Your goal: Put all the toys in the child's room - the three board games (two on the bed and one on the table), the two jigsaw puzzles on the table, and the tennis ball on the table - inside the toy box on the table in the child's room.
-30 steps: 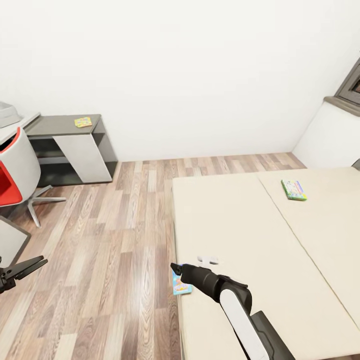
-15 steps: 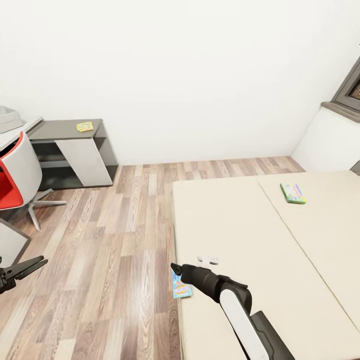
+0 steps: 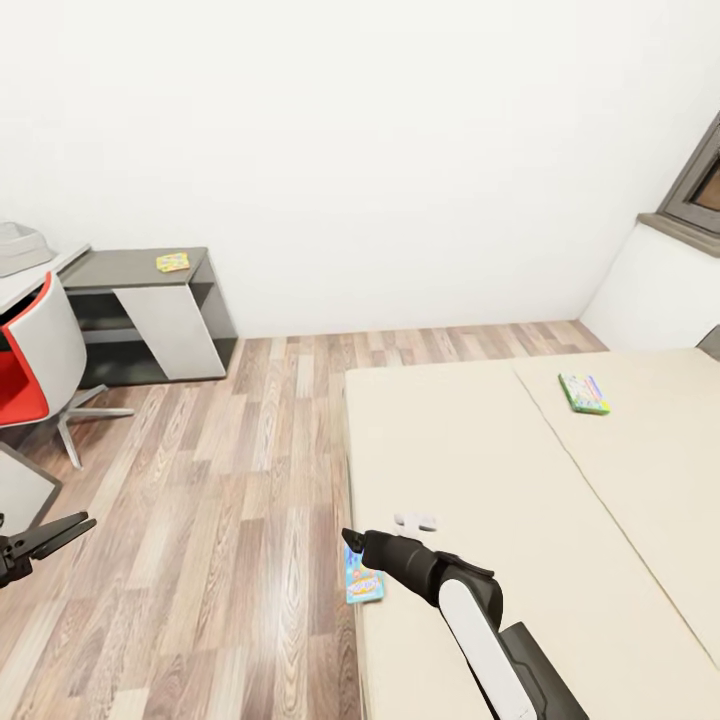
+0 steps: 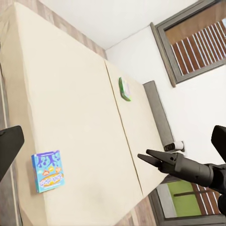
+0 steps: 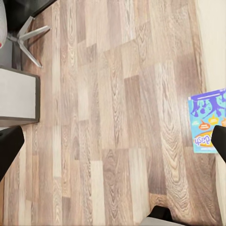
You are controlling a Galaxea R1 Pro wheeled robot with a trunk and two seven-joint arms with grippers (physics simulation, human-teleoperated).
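A blue-purple board game lies at the near edge of the bed, overhanging the floor. A green-edged board game lies farther back on the mattress. A jigsaw puzzle rests on the dark cabinet. Right gripper hovers above the blue game, opening indeterminate. Left gripper: fingers parted, empty.

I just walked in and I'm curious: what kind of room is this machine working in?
Most likely a bedroom, probably a child's. A wide beige bed fills much of the wood-plank floor, colourful board games lie on the mattress, and a grey desk with a red-and-white chair stands by the wall.
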